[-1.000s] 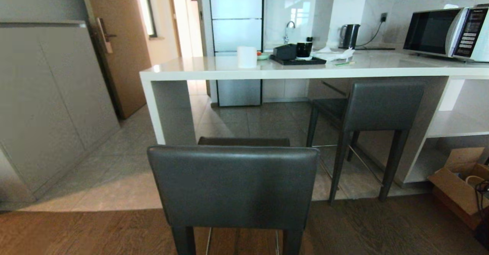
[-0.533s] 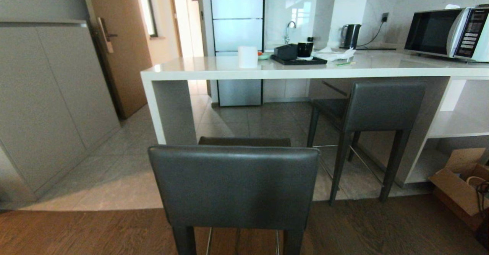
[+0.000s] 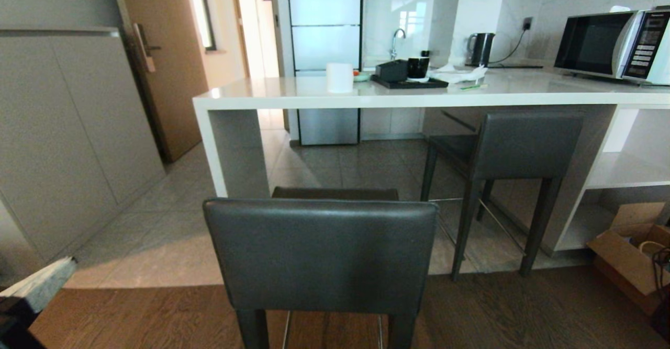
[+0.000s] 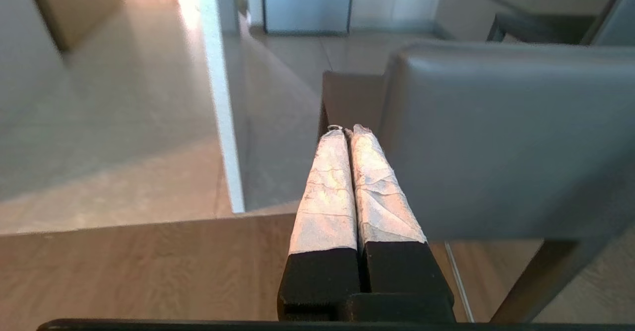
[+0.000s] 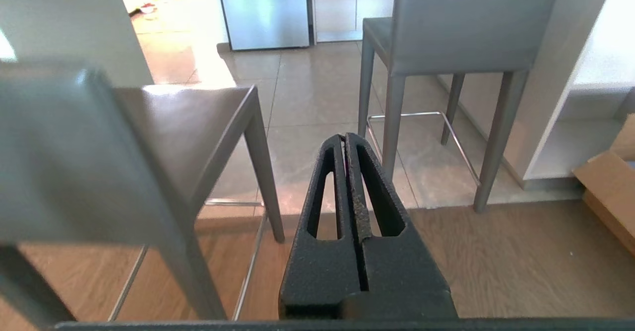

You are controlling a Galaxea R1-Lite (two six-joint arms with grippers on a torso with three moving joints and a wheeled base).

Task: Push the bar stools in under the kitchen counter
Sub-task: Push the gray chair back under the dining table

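One of the bar stools [image 3: 320,255] stands right in front of me, away from the kitchen counter [image 3: 408,99], its dark grey backrest toward me. The second stool [image 3: 526,145] stands farther right with its seat under the slab. My left gripper [image 3: 49,281] pokes in at the lower left corner of the head view. In the left wrist view the left gripper [image 4: 349,130] is shut and empty, just left of the near stool's backrest [image 4: 506,137]. In its own wrist view my right gripper [image 5: 344,137] is shut and empty, right of the near stool [image 5: 74,147] and short of the far stool [image 5: 466,23].
The counter's white side panel [image 3: 235,150] stands left of the near stool. A microwave [image 3: 607,45], kettle [image 3: 479,49], black tray [image 3: 408,82] and white cup [image 3: 338,78] sit on the counter. A cardboard box [image 3: 628,255] lies by the shelving at right. Grey cabinets [image 3: 63,145] line the left.
My left gripper has risen into the lower left corner of the head view. The stools and the counter have not moved.
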